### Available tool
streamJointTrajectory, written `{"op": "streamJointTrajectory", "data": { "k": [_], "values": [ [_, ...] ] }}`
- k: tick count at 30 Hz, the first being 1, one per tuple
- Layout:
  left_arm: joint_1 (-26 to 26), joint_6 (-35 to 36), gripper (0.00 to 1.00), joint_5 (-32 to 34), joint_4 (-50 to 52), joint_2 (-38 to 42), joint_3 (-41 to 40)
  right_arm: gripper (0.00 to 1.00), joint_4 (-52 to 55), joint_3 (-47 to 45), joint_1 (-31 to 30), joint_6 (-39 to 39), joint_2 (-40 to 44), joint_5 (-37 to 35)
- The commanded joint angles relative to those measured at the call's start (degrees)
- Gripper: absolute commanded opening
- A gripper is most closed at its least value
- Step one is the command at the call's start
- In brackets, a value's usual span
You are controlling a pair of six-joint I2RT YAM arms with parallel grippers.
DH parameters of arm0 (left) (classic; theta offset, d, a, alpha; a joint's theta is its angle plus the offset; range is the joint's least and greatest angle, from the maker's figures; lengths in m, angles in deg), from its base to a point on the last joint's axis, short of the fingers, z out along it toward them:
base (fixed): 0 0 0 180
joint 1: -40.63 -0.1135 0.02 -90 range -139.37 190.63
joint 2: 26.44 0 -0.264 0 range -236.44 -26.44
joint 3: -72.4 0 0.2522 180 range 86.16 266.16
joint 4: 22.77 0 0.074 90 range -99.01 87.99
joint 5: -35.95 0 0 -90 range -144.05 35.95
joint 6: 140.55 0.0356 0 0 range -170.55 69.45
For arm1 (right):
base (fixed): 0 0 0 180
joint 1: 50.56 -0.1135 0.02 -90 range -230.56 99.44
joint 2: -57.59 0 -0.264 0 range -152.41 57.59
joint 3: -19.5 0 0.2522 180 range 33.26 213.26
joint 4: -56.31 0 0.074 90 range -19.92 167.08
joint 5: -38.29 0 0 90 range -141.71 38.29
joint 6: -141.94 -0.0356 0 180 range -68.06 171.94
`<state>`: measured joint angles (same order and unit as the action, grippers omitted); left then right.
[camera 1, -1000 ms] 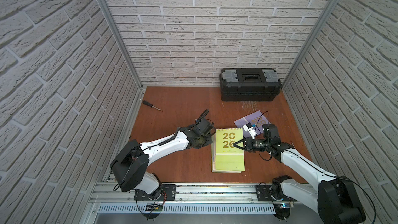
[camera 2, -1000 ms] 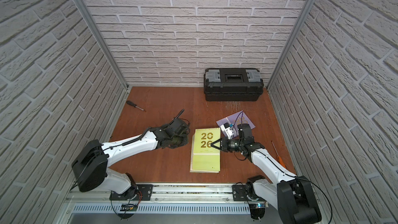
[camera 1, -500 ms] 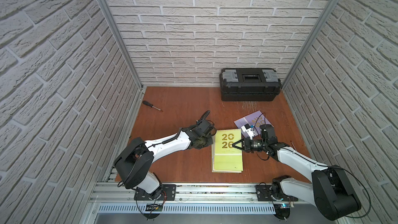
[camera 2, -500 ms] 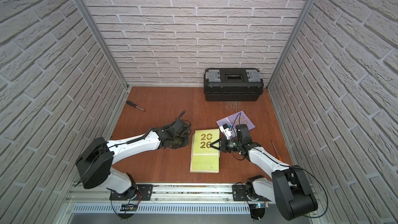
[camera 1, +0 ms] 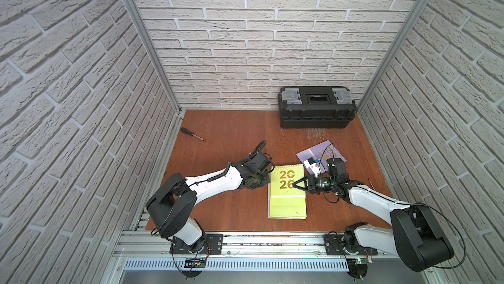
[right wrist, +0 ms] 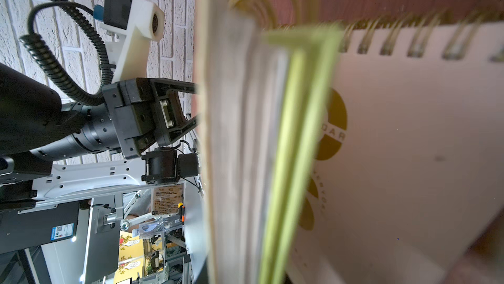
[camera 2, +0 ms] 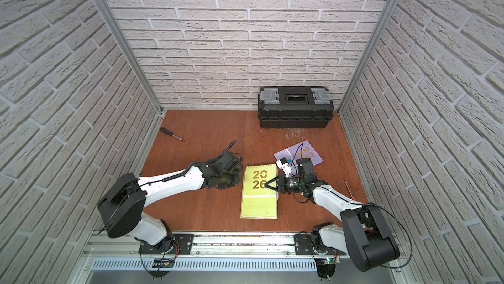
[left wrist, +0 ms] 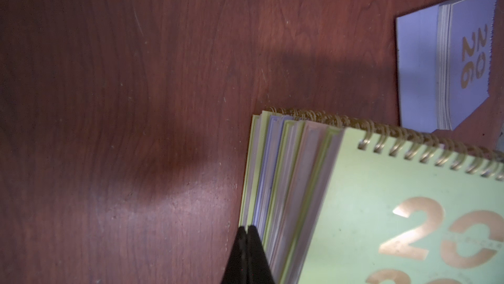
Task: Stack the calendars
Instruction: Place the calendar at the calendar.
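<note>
Nearly done: the stack [camera 1: 287, 203], lime cover up, sits near the centre of the table [camera 1: 231, 132], with one lavender calendar [camera 1: 306, 153] lying apart at its 1 o'clock. The left gripper [left wrist: 247, 230], jaws shut, sits against the stack's 9 o'clock edge, while the right gripper [camera 1: 296, 184] lies over the 3 o'clock edge, and I can't tell if it's gripping. The left wrist view reveals lime and lavender layers underneath.

Right end effector [camera 1: 295, 184]: tips now slightly farther across the top lime green calendar [camera 1: 286, 200], toward the counter's [camera 1: 231, 138] left edge. Right arm's black elbow joint [camera 1: 420, 239] swung inward, away from the right edge. Left arm's elbow joint [camera 1: 171, 206] edged inward too.
</note>
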<state>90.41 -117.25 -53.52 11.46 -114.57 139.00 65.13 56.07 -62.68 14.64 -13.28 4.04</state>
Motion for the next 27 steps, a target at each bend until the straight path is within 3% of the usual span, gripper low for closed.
{"op": "streamJointTrajectory", "data": {
  "k": [1,8,15,27],
  "values": [
    [-0.43,-0.5,0.0,-0.16,-1.37,-0.62,-0.83,0.07,-0.51,0.08,-0.53,1.23,-0.06,-1.18],
    [-0.56,-0.41,0.0,-0.34,-1.59,-0.89,-0.9,0.25,2.77,0.87,-0.54,2.92,-0.32,-2.25],
    [-0.63,-0.35,0.0,-0.45,-1.6,-0.72,-1.15,0.36,4.91,1.78,-0.54,3.81,-0.34,-3.08],
    [-0.48,-0.84,0.0,-1.15,-1.71,-0.41,-1.44,0.43,14.55,5.34,-0.38,6.91,1.11,-8.84]
  ]
}}
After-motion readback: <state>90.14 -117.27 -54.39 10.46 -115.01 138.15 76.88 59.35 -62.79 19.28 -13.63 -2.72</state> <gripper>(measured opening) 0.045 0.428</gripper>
